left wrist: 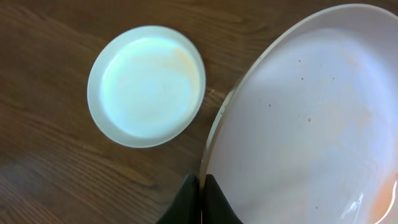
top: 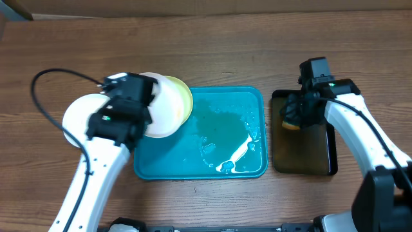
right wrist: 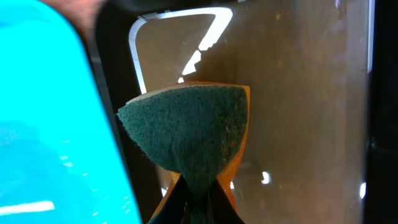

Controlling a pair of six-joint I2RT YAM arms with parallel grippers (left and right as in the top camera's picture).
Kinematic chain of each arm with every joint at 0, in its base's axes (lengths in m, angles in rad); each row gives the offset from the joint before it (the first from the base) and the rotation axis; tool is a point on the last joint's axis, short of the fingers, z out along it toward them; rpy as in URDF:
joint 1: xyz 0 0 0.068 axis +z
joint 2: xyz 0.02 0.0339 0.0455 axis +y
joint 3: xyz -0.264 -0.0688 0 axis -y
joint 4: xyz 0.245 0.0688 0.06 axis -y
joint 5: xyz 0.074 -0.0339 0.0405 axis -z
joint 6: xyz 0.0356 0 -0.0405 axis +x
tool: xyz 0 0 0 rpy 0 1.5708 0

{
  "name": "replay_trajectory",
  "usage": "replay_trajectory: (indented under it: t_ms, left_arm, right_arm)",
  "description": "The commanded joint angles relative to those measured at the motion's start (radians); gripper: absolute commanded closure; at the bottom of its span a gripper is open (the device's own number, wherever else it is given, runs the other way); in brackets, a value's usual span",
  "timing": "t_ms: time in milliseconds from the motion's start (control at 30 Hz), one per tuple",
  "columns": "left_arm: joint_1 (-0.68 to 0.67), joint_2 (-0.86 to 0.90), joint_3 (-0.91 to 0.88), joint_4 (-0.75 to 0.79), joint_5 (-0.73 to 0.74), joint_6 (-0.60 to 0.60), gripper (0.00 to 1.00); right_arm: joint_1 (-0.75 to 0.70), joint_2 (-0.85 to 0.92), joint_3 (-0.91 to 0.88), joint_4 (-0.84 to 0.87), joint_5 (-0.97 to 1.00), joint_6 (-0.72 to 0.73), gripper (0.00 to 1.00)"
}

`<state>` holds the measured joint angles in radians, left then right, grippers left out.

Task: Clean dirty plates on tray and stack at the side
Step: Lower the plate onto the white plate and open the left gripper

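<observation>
Pinching the rim of a white plate (left wrist: 311,112) that is filling the right side of the left wrist view, the left pincer (left wrist: 200,186) is pressed together on the plate's lower edge and is holding it tilted above the table (left wrist: 50,168). Faint orange traces and a few specks are showing on its face, so the wipe looks nearly but not fully done. A second white plate (left wrist: 146,86) is lying flat on the table in the upper left of that view, well apart from the held one. This is the likely base of the stack. From overhead, a yellow-green plate (top: 187,100) is peeking out just behind the held plate at the upper left corner of the teal tray (top: 225,169). Whether it is also being gripped cannot be told. Soapy water (top: 235,158) is pooling in the tray. Over the black tray (right wrist: 298,93) at the right, the right pincer (right wrist: 194,196) is squeezing a green-faced sponge (right wrist: 193,130). Stacking well probably means levelling the plate, centring it over the one on the table, lowering until the rims are meeting, and only then letting go.
</observation>
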<state>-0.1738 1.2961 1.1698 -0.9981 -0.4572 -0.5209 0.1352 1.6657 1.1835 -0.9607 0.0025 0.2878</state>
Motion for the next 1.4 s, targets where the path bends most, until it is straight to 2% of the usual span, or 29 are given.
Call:
replay_trajectory:
  t_ms: [0,233,400,567,800,933,1100,1233,1367]
  left_arm:
    - [0.137,-0.014,0.024,0.005,0.159,0.074,0.96]
    - [0.396,-0.013,0.024,0.005,0.302,0.099,0.96]
    - [0.519,-0.013,0.024,0.005,0.354,0.099,0.96]
    - [0.577,-0.013,0.024,0.005,0.348,0.115,0.96]
    - [0.581,0.032,0.024,0.020,0.272,0.125,0.96]
    - [0.581,0.083,0.024,0.038,0.270,0.126,0.96]
    - [0.586,0.131,0.024,0.092,0.267,0.141,0.96]
    - [0.624,0.158,0.024,0.135,0.267,0.140,0.96]
    - [0.675,0.192,0.024,0.169,0.267,0.139,0.96]
  right_arm:
    - [-0.001,0.070,0.013,0.007,0.020,0.004,0.96]
    - [-0.001,0.198,0.013,0.017,0.019,0.004,0.96]
    - [-0.001,0.294,0.013,0.028,0.019,0.004,0.96]
    - [-0.001,0.404,0.013,0.028,-0.005,0.004,0.96]
    - [-0.001,0.420,0.013,-0.002,-0.046,0.003,0.96]
    - [-0.001,0.381,0.016,-0.019,-0.049,0.004,0.96]
    - [-0.001,0.224,0.016,0.001,-0.048,0.005,0.96]
    - [-0.002,0.092,0.016,0.036,-0.034,0.004,0.96]
    - [-0.002,0.035,0.016,0.063,-0.013,0.004,0.96]
